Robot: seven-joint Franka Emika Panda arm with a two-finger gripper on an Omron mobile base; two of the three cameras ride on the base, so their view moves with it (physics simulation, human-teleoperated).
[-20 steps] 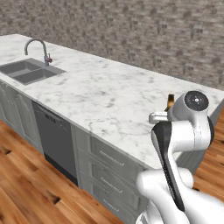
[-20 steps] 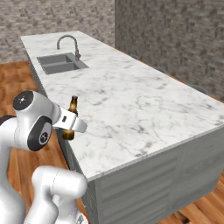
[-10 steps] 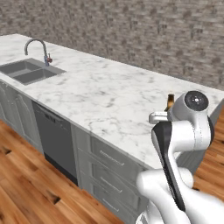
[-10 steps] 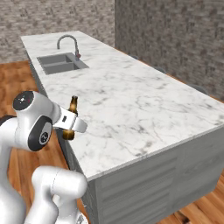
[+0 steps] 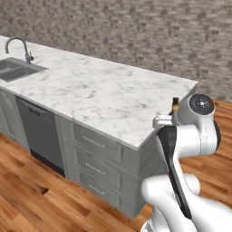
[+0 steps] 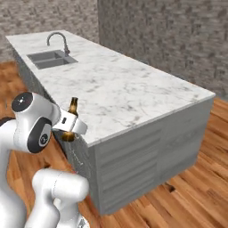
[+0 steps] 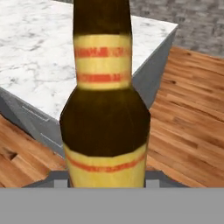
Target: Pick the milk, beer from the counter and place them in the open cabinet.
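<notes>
Tool around upright beer, yellow bands, red stripes, no legible writing

The arm is glossy white, with rounded segments and dark grey joint caps.

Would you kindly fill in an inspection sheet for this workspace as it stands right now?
Surface: the counter, white marble, steel sink and faucet at its far end.
Job's things: the beer is upright, held off the counter near its corner; milk and open cabinet: nothing seen.
Clutter: nothing seen on the marble.
Grippers: the gripper has its jaws shut on the beer's lower body.
Cables: nothing seen.
Surroundings: grey drawers and a dishwasher panel under the counter, wood floor, stone wall behind.
</notes>
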